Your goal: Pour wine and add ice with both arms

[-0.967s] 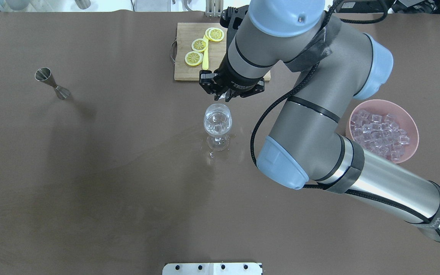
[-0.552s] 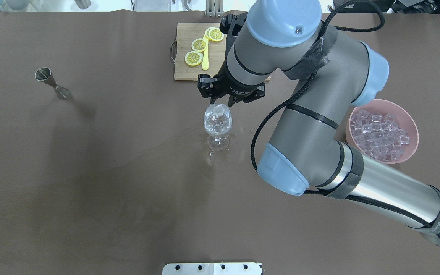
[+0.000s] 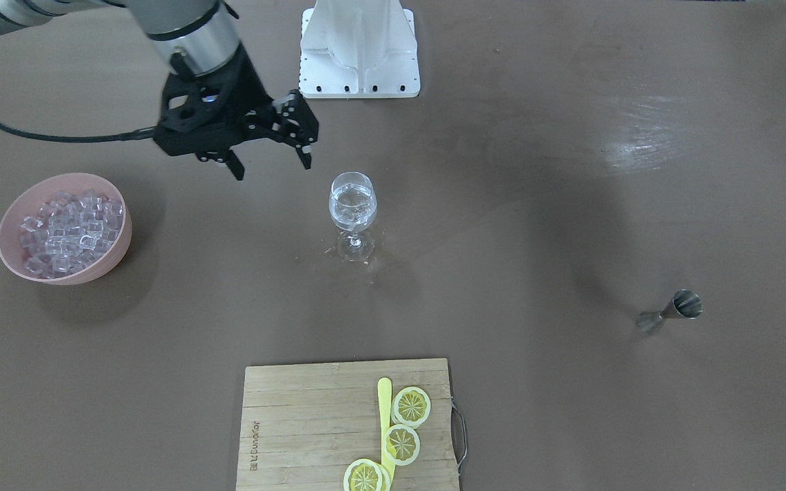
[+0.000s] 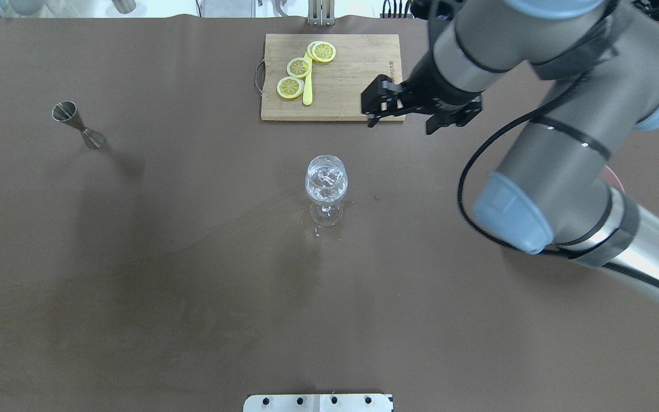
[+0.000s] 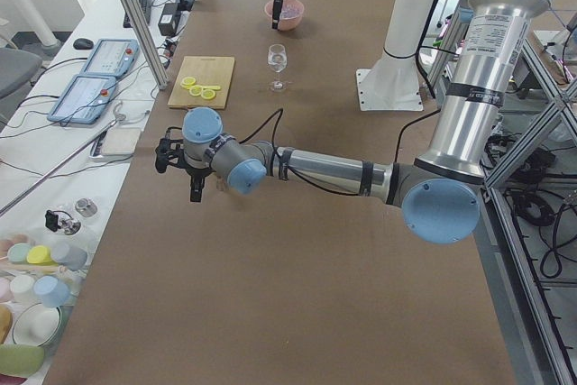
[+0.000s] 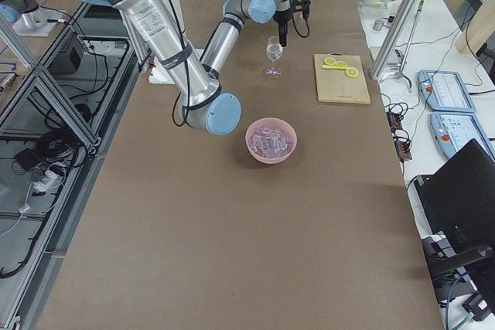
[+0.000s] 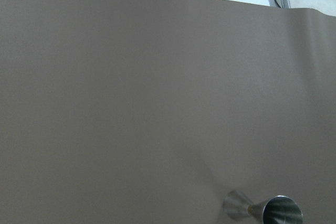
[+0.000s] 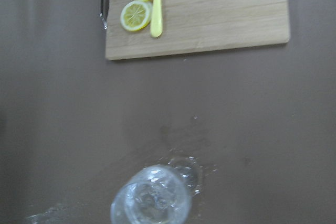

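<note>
A stemmed wine glass [image 4: 326,183] stands mid-table and holds clear wine with a few ice cubes; it also shows in the front view [image 3: 353,203] and the right wrist view [image 8: 151,204]. My right gripper [image 4: 401,127] is open and empty. It hangs above the table to the right of the glass, by the cutting board's near corner, and shows in the front view [image 3: 272,170] too. A pink bowl [image 3: 105,262] full of ice cubes [image 3: 69,221] sits at the table's right side. My left gripper [image 5: 196,188] hovers far left near the jigger; I cannot tell whether it is open or closed.
A steel jigger [image 4: 78,125] stands at the far left and shows in the left wrist view [image 7: 265,212]. A wooden cutting board [image 4: 346,86] at the back holds lemon slices [image 4: 298,67] and a yellow knife. Drops of liquid [image 4: 316,232] lie around the glass's foot.
An ice cube dropped from my right gripper into the glass. The right gripper then swung away from above the glass to the right, still open.
</note>
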`<state>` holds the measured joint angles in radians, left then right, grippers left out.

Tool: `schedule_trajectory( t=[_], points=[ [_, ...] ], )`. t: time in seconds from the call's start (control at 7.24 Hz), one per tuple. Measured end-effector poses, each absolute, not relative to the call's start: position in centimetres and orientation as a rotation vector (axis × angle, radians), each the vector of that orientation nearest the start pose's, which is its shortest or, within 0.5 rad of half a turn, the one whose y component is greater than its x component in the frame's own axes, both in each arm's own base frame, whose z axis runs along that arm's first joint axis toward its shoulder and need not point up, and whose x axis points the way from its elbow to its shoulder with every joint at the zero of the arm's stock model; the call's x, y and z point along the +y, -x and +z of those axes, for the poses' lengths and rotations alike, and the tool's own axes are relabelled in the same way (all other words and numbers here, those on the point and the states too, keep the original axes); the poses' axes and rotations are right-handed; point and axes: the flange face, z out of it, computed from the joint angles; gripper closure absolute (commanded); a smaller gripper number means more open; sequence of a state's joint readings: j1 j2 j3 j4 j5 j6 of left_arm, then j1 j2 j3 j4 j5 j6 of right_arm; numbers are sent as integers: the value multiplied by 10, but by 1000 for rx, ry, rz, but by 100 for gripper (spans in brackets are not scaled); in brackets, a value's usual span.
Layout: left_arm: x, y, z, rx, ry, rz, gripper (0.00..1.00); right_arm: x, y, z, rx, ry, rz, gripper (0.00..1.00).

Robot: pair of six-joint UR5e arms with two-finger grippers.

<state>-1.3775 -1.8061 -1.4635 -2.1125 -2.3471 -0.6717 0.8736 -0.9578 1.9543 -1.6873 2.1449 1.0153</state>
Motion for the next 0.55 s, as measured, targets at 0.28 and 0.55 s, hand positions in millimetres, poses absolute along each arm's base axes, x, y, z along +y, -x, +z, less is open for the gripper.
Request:
schedule_trajectory(
  t=[0.28,0.55],
  points=[
    [-612,-50,523,922,-270,-191,1,-543,207,270,-881,-212,-87,0],
    [-613,-42,529,902,-232,-197,1,-576,116,381,-774,-215,-172,0]
  ],
)
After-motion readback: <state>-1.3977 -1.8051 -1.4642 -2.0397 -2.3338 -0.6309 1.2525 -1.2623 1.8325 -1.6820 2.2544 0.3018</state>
